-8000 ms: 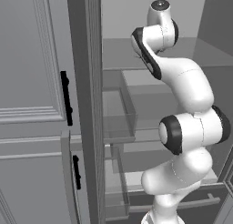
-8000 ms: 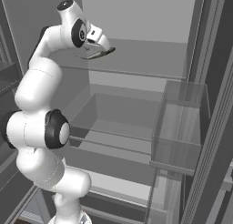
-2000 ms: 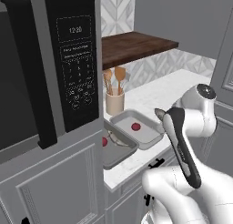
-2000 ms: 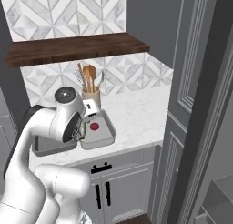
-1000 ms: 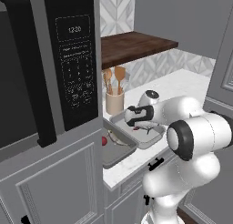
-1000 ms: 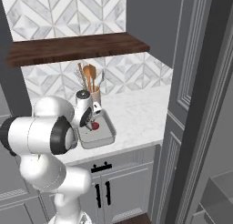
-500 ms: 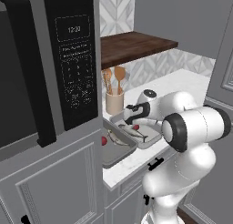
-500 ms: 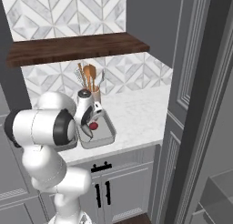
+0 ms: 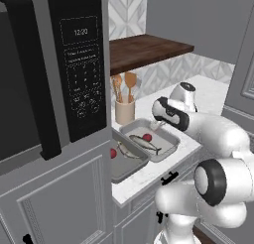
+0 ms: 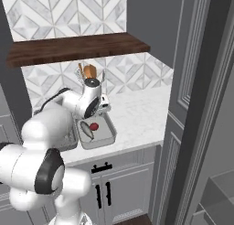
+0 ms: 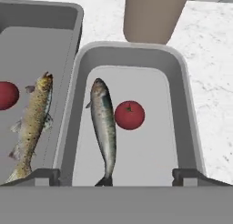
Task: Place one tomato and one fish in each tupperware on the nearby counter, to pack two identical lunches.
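Note:
Two grey tupperware trays sit side by side on the white counter [image 9: 147,174]. The right tupperware [image 11: 133,48] holds a silvery fish [image 11: 104,126] lying lengthwise and a red tomato [image 11: 129,114] just beside it. The left tupperware [image 11: 43,14] holds a speckled brownish fish [image 11: 33,124] and another tomato [image 11: 6,94] at the picture's edge. My gripper [image 11: 116,176] hovers above the near end of the right tupperware, open, fingertips [image 11: 43,175] wide apart and holding nothing. From the base, the gripper [image 9: 158,126] hangs over that tupperware [image 9: 171,147], [image 10: 109,136].
A tan utensil cup [image 11: 154,14] with wooden spoons [image 9: 124,85] stands right behind the right tray. A dark wooden shelf [image 9: 144,48] runs above the counter. A tall cabinet with a black microwave [image 9: 74,74] walls off the left; grey panels [image 10: 196,105] rise on the right.
The gripper has gone from nearly shut to wide open above the right tray. The silvery fish now lies loose in that tray beside the tomato.

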Robot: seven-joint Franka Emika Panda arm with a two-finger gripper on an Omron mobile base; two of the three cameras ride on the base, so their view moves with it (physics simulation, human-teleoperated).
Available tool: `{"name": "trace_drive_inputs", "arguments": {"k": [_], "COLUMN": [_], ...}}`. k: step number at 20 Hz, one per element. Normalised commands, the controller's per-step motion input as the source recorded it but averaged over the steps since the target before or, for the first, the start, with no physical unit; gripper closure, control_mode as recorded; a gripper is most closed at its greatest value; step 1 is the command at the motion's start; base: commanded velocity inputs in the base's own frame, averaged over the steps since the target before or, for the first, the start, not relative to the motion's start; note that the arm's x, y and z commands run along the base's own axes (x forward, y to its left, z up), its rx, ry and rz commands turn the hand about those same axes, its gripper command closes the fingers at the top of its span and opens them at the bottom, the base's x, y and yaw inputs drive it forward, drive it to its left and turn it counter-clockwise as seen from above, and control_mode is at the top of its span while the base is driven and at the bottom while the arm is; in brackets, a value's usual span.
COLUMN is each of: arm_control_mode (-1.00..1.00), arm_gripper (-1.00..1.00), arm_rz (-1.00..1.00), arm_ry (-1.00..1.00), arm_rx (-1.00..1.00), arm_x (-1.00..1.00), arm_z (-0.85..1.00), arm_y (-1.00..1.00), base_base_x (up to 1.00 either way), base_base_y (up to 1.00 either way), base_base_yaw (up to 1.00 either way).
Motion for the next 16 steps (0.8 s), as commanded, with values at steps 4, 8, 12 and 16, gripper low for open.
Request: {"name": "trace_drive_inputs", "arguments": {"k": [4, 8, 12, 16], "arm_control_mode": [-1.0, -1.0, -1.0, -1.0], "arm_gripper": [-1.0, -1.0, -1.0, -1.0], "arm_rz": [0.0, 0.0, 0.01, 0.07], "arm_ry": [-0.37, -0.44, -0.42, -0.42], "arm_rx": [0.19, 0.06, -0.03, -0.2], "arm_x": [-1.0, -1.0, -1.0, -1.0], "arm_z": [1.0, 1.0, 1.0, 1.0], "arm_y": [-0.75, -0.27, 0.18, 0.53], "base_base_x": [0.0, 0.0, 0.0, 0.0], "base_base_y": [0.0, 0.0, 0.0, 0.0], "base_base_yaw": [0.0, 0.0, 0.0, 0.0]}}
